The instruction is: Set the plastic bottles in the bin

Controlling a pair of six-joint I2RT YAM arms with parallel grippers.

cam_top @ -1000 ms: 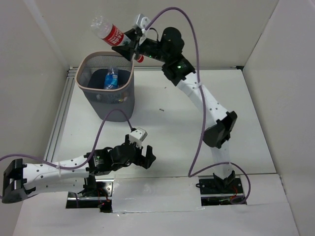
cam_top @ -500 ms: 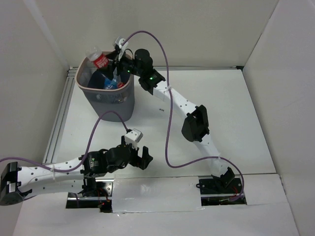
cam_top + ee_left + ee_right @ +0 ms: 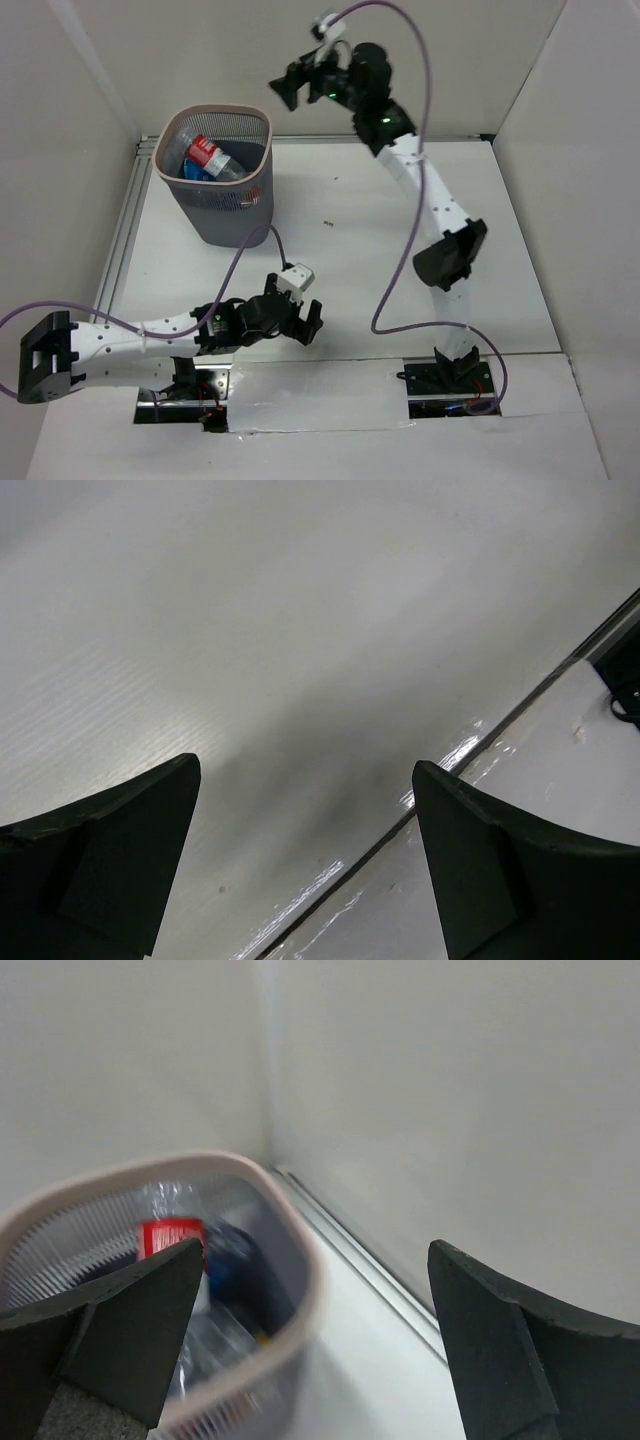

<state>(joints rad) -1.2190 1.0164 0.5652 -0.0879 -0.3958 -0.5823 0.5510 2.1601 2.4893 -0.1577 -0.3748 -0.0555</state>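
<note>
The bin (image 3: 250, 205), dark grey mesh with a pale rim, stands at the table's far left. Inside it lie plastic bottles: a clear one with a red label (image 3: 205, 155) on top and a blue-labelled one (image 3: 193, 172) beneath. In the right wrist view the bin's rim (image 3: 305, 1290) and the red-labelled bottle (image 3: 168, 1234) show above and beside the left finger. My right gripper (image 3: 288, 85) (image 3: 315, 1260) hangs open and empty, high up to the right of the bin. Low over the table's near edge, my left gripper (image 3: 305, 323) (image 3: 305, 775) is open with nothing in it.
White walls close in the table on the left, back and right. A metal rail (image 3: 120, 235) runs along the left side behind the bin. A taped seam (image 3: 450, 760) crosses the front of the table under the left gripper.
The right gripper dipped over the bin, opened and let go of the red-labelled bottle, which now lies inside. It then rose up and to the right. The left arm shifted slightly right.
</note>
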